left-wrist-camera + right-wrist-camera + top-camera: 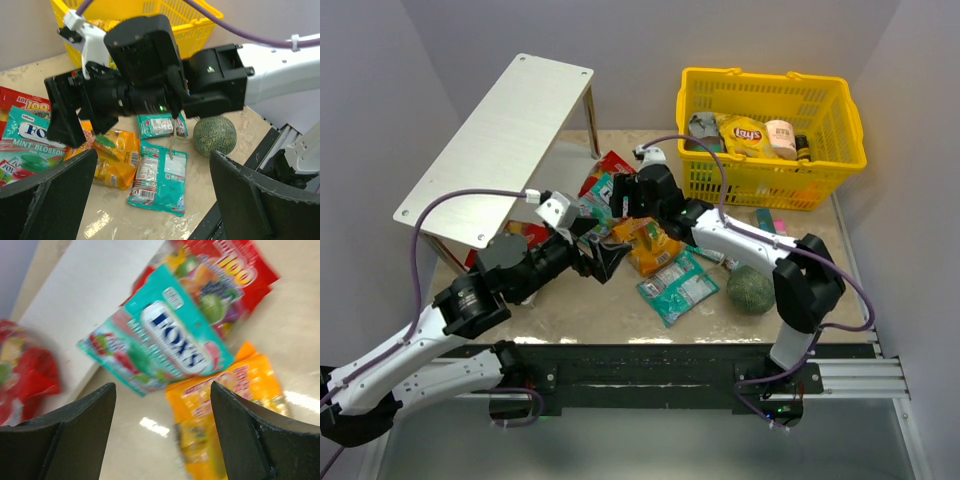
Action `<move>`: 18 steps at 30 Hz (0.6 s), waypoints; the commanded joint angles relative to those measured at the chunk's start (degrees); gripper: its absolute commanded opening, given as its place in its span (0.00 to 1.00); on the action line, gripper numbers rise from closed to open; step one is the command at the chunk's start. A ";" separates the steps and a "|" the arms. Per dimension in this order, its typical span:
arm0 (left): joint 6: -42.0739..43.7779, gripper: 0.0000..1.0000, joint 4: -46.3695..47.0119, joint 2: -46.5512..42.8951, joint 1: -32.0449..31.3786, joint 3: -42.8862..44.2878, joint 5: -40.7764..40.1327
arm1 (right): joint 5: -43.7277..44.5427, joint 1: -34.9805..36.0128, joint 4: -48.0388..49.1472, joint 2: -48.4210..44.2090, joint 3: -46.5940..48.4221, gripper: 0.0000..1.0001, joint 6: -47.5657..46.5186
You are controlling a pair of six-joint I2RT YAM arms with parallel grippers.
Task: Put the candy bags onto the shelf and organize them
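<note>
The right pincer [162,386] hangs over the heap of candy bags with its fingers spread and nothing between them. Just ahead of its tips lies the teal Fox's bag [170,345], its far end overlapping the red fruit bag [227,277]. The orange bag [230,415] lies below it, towards its right finger. The shelf [510,130] stands ahead and to its left. A blurred second red bag [25,370] lies off its left finger, at the white board's edge.

The left pincer [152,155] is also spread wide and holds nothing. It faces the black body of the right pincer, which is close in front of it. Below the gap between its fingers, the near teal bag [157,177] lies flat on the surface [30,80]. The far teal bag [157,125] lies just beyond that one. The green ball [215,135] sits ahead towards its right finger, and the yellow basket [150,15] is well beyond.
</note>
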 commanded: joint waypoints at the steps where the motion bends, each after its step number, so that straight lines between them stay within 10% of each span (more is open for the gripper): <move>1: -1.85 0.99 2.08 -1.16 -0.26 -1.47 0.99 | -1.98 -3.87 -0.71 4.34 4.28 0.79 -10.90; 7: -5.36 1.00 2.87 -0.55 -0.34 -6.48 1.61 | 4.25 -5.90 -10.28 4.61 5.26 0.79 -5.74; 18: -5.55 0.99 6.91 1.47 -0.35 -10.52 1.87 | 10.43 -5.90 -11.37 -20.78 -22.07 0.80 20.44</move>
